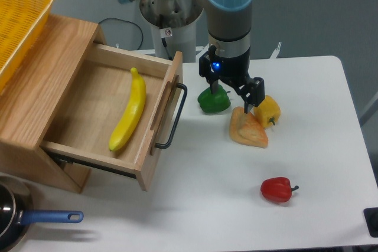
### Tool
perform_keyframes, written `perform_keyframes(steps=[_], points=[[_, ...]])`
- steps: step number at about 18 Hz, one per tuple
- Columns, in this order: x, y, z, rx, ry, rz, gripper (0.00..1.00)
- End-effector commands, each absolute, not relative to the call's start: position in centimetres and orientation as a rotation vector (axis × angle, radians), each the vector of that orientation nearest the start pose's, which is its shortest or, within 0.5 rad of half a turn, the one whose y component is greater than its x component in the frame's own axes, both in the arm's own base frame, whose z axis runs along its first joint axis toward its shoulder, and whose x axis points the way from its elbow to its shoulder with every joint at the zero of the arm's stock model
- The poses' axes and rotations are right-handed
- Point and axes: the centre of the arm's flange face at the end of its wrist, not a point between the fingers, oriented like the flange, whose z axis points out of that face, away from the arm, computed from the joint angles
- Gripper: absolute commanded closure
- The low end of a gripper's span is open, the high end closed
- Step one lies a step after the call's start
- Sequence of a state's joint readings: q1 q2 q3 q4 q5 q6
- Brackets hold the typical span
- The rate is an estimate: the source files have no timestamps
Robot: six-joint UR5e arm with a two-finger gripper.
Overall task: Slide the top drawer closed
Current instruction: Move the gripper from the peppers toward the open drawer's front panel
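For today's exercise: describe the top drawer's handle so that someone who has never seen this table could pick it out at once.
Start at the wooden cabinet on the table's left side; its top drawer stands pulled open with a banana inside. On the drawer's front panel, facing the peppers, is the handle: a long black metal bar, the only dark, thin thing on the pale wood.

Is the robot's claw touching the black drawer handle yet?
Apart. The fixed camera shows bare white table between the gripper, hanging over the vegetables, and the black bar handle of the open top drawer.
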State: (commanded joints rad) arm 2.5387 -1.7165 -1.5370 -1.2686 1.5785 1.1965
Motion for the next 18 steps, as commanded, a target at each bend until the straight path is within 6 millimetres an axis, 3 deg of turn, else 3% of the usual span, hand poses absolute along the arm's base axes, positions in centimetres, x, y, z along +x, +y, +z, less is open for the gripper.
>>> perform_keyframes(steps=[5, 7, 10, 18], points=[[-39.4, 43.4, 45.3, -3.032, 0.345, 0.24, 0.0], [-39.5, 43.8, 43.9, -3.051, 0.335, 0.209, 0.0], [-39.8, 44.4, 42.5, -3.065, 0.223, 0.184, 0.0], [-40.3, 45.3, 41.5, -3.072, 0.056, 0.151, 0.0]])
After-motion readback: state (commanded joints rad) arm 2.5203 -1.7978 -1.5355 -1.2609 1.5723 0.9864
